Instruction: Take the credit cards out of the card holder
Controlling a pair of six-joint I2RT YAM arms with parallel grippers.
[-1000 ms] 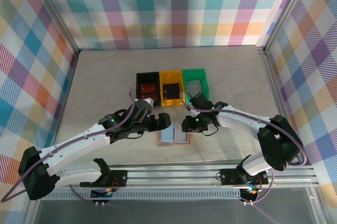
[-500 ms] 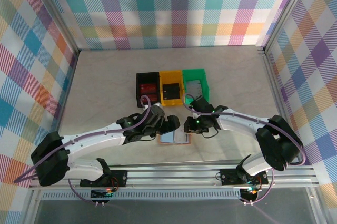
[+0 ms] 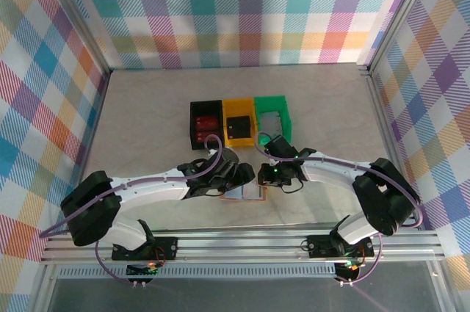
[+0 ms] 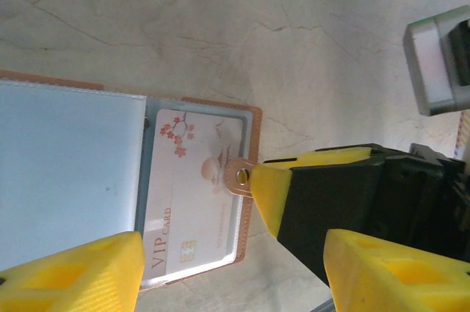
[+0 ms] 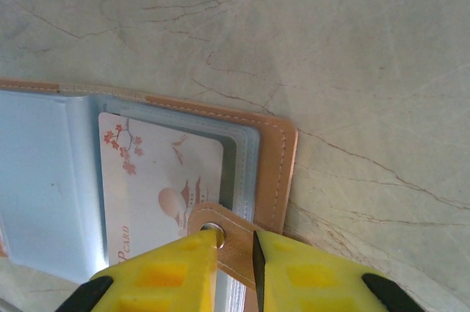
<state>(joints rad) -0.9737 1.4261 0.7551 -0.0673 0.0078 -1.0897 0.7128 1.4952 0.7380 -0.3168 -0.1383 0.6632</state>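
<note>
The tan card holder (image 3: 248, 194) lies spread open on the table, pale blue pockets up. A white credit card (image 4: 194, 194) printed "VIP CARD" with red blossoms sits in its right-hand pocket (image 5: 158, 187). My right gripper (image 5: 235, 253) is part open around the holder's snap tab (image 5: 236, 240) at the right edge, and its yellow finger (image 4: 316, 187) also appears in the left wrist view. My left gripper (image 4: 231, 275) hovers over the right half of the holder (image 4: 70, 172), open, its fingertips (image 4: 66, 275) wide apart with nothing between them.
Three small bins stand in a row just behind the holder: black (image 3: 205, 125), yellow (image 3: 238, 127) with a dark card in it, green (image 3: 272, 120) with a grey card. Both arms crowd the spot near the table's front edge.
My left arm has swung right and now sits over the card holder, its jaws narrower than before. The right gripper has come down to the tab.
</note>
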